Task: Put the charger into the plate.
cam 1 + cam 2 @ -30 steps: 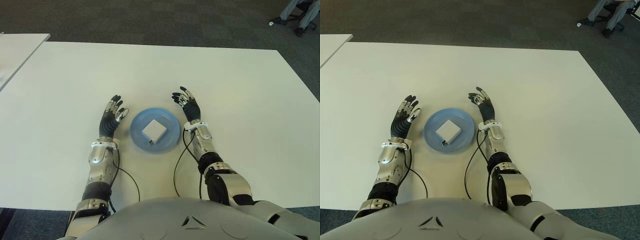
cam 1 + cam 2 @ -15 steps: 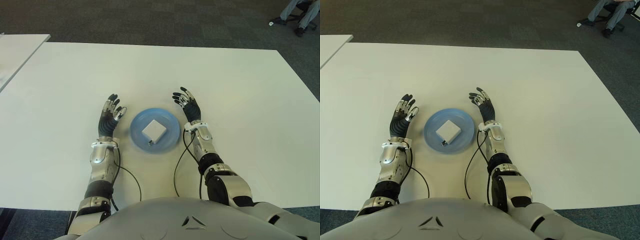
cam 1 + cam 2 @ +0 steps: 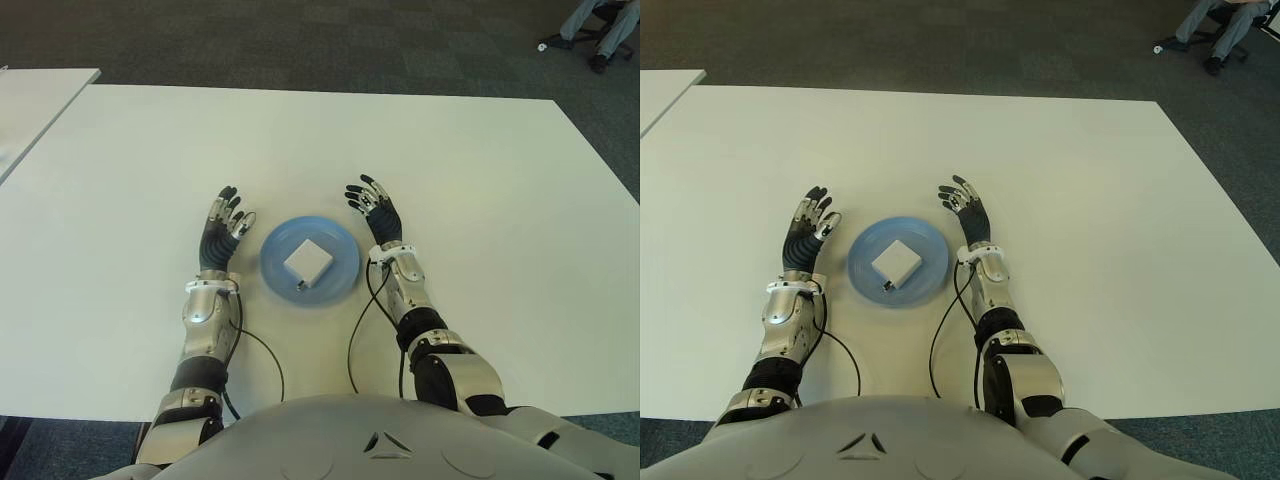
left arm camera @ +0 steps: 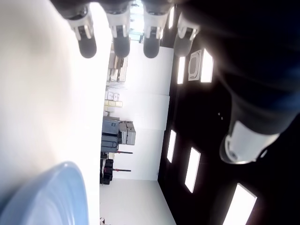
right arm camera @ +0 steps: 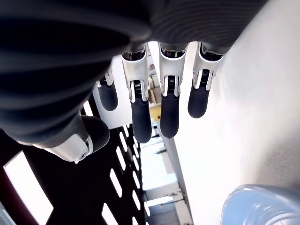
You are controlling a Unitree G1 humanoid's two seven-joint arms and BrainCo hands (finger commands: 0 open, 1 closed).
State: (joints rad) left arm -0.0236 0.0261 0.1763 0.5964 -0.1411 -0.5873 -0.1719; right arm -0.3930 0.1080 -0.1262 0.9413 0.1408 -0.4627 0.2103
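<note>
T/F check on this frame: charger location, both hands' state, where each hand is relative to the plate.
1. The charger lies in the blue plate. True.
2. The right hand grips the charger. False: its fingers are spread and hold nothing.
3. The left hand is open, to the left of the plate. True.
4. Both hands are on the same side of the plate. False: one shows on each side.
5. The plate is on the white table. True.
</note>
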